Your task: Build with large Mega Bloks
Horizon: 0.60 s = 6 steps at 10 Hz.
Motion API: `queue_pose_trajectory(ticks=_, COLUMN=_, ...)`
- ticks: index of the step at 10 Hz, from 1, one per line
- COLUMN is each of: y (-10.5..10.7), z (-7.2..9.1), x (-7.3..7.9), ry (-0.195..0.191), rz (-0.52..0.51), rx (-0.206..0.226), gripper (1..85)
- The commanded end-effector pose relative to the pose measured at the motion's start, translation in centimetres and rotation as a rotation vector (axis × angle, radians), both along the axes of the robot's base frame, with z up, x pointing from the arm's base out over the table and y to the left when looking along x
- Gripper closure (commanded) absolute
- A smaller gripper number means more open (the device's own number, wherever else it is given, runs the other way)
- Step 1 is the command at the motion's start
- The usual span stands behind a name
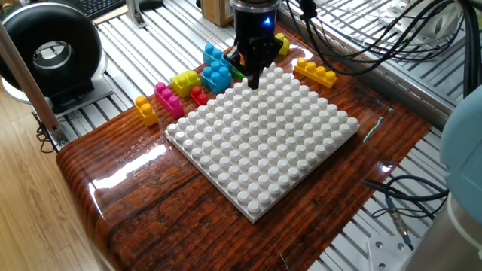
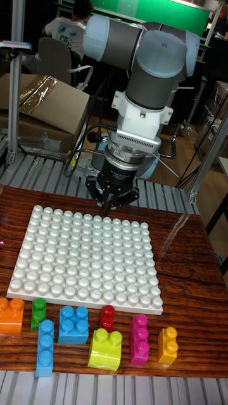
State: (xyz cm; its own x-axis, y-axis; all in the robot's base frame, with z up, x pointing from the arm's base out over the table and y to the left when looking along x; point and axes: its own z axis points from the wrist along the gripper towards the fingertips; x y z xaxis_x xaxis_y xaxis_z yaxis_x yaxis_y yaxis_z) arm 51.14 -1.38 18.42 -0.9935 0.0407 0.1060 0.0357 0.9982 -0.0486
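My gripper [image 1: 252,77] hangs just above the far corner of the white studded baseplate [image 1: 263,143], fingers partly open with nothing between them; in the tall fixed view the gripper [image 2: 113,206] hovers over the plate's back edge [image 2: 88,218]. The Mega Bloks lie loose on the table beside the plate: blue [image 1: 217,77], lime yellow [image 1: 184,81], pink [image 1: 169,100], red [image 1: 199,95] and yellow-orange [image 1: 146,110]. A green brick [image 1: 237,72] is partly hidden behind the gripper. In the tall fixed view they form a row: orange [image 2: 11,314], green [image 2: 38,313], blue [image 2: 74,324], red [image 2: 107,317].
A long yellow-orange brick [image 1: 315,72] lies by the plate's right far side. A black round device [image 1: 49,53] stands at the left. Cables [image 1: 399,203] trail off the table's right edge. The wooden table edge [image 1: 83,188] runs at the near left.
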Motion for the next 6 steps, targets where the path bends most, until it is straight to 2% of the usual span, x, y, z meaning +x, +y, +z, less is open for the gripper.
queue_pose_trajectory(ticks=1, y=-1.43, z=-0.61, x=0.50, ry=-0.046, rz=0.089, rx=-0.012, gripper=48.7)
queue_pose_trajectory(ticks=2, y=-0.99, z=-0.80, x=0.23, ry=-0.040, rz=0.093, rx=0.017, gripper=40.7)
queue_pose_trajectory(ticks=4, y=-1.19, z=-0.57, x=-0.11, ry=-0.028, rz=0.100, rx=0.029, gripper=36.3)
queue_pose_trajectory(ticks=6, y=-0.93, z=-0.75, x=-0.26, ry=-0.039, rz=0.101, rx=0.053, gripper=34.0)
